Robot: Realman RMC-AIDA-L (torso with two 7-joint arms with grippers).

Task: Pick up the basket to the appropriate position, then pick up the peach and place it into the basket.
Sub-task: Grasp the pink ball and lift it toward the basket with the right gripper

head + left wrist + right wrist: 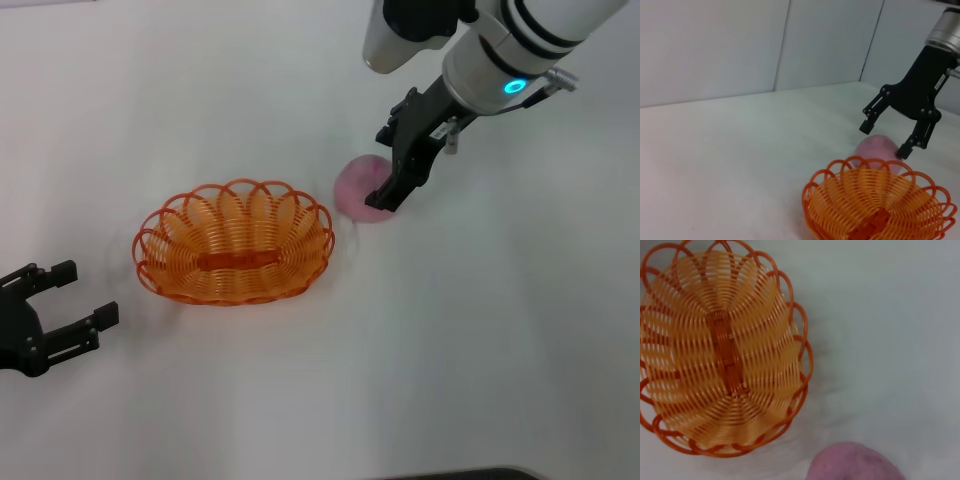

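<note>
Orange looped-wire basket (234, 243); matte pink peach (356, 185); white table (480, 330).

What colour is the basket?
Orange throughout, the basket being looped wire with a scalloped rim; clearest in the right wrist view.

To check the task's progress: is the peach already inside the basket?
No, the peach lies on the table beside the empty basket, under the open right gripper.
</note>
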